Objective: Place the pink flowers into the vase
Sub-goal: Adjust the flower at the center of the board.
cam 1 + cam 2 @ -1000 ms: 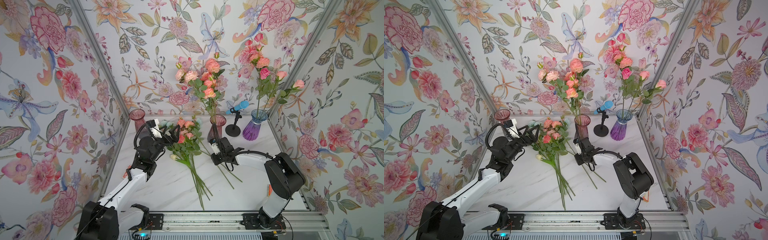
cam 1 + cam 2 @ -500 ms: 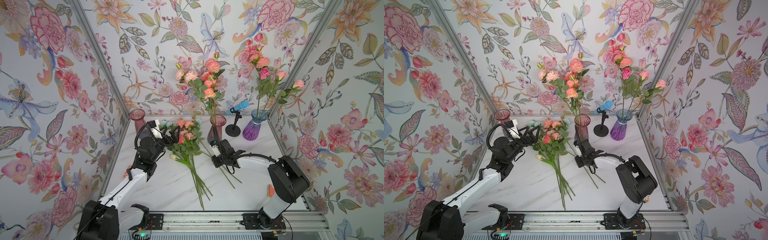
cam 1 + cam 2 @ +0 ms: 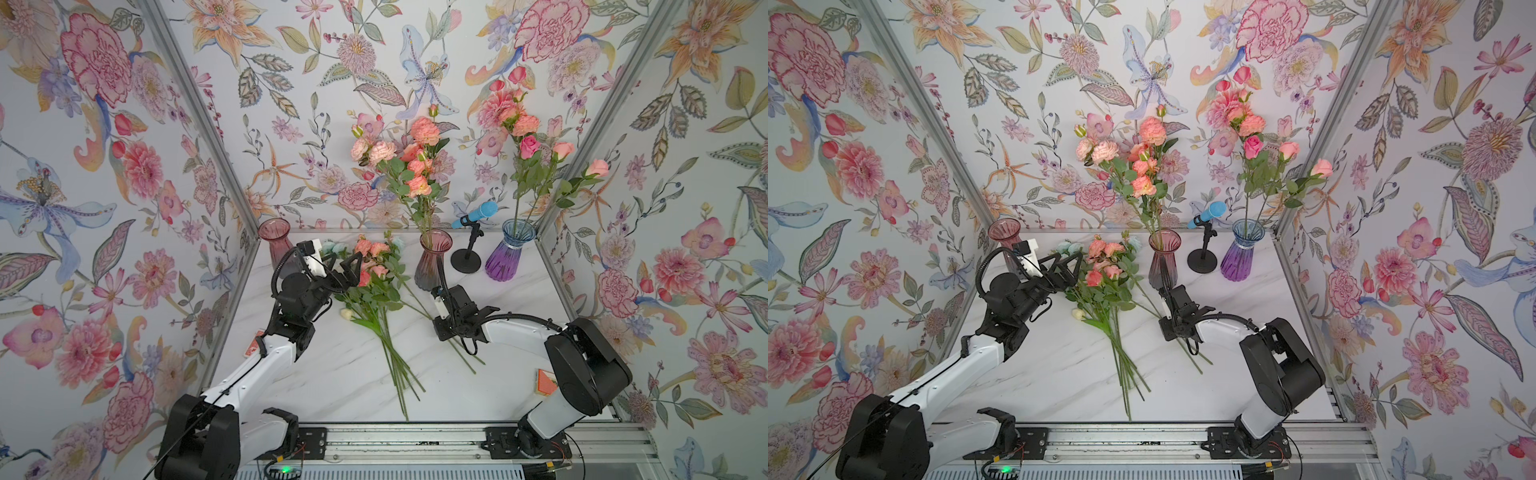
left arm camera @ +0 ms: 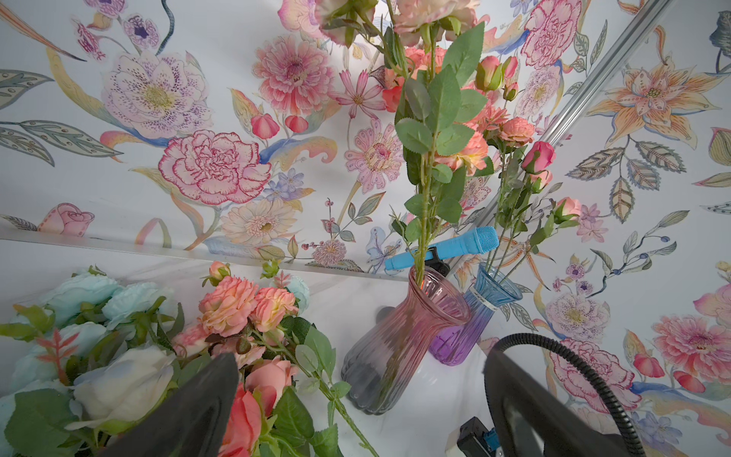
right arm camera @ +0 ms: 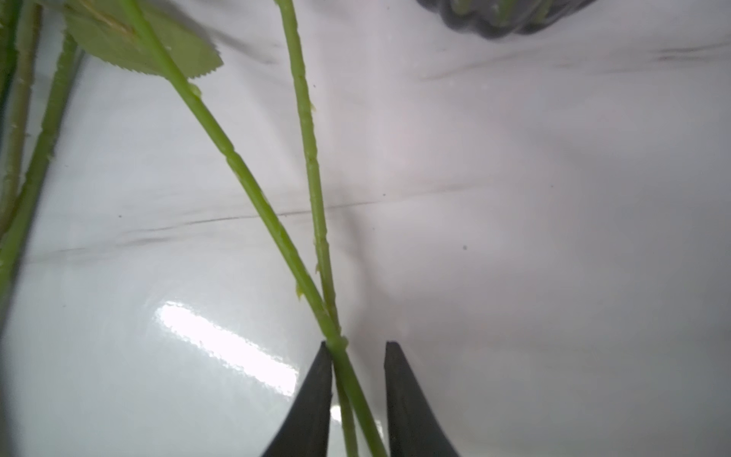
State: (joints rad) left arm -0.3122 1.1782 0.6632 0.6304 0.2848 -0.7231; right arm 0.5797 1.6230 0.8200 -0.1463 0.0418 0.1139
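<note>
Right fingers (image 5: 312,395) slid back; middle vase (image 3: 432,266) holds pink flowers (image 3: 417,185).

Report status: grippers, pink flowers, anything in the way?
Left gripper open beside the pink flowers. Right gripper open, two stems between its jaws, unclamped. Bunch lies on the table, vase close by. Pale blue flowers mixed in.
</note>
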